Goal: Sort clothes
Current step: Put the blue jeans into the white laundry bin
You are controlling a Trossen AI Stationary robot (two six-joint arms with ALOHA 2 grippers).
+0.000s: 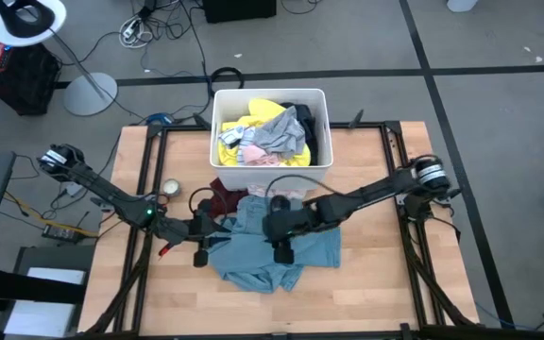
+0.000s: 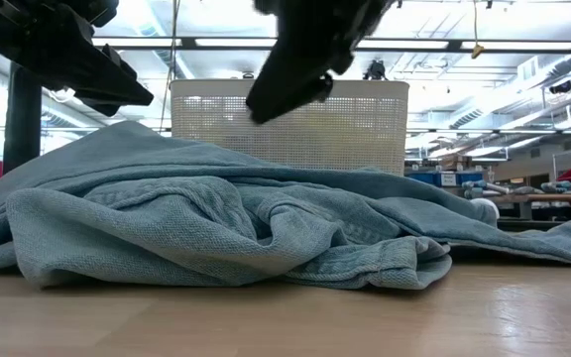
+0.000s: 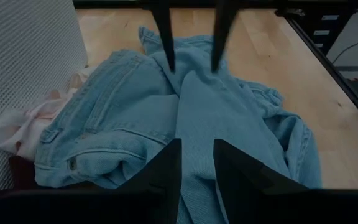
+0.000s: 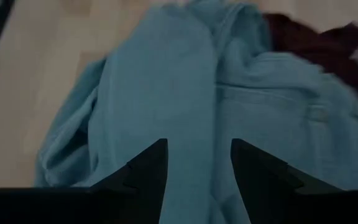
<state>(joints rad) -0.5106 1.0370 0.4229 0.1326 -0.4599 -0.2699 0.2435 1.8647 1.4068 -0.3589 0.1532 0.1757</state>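
While the low view shows only the light blue denim (image 2: 236,223) on the worktop (image 2: 285,317), the high view shows both grippers' fingers spread above it, left gripper (image 1: 199,257), right gripper (image 1: 282,253), holding nothing.

Even overhead light; ceiling strips (image 2: 484,45) glared in low view. Right wrist view was dim and motion-blurred. Low view foreground table (image 2: 285,322) was soft, arms silhouetted.

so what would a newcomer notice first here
The light blue denim garment lies crumpled mid-table, with the left gripper and the right gripper both open just above it, empty. Behind it, the white bin is heaped with clothes, a yellow piece brightest.
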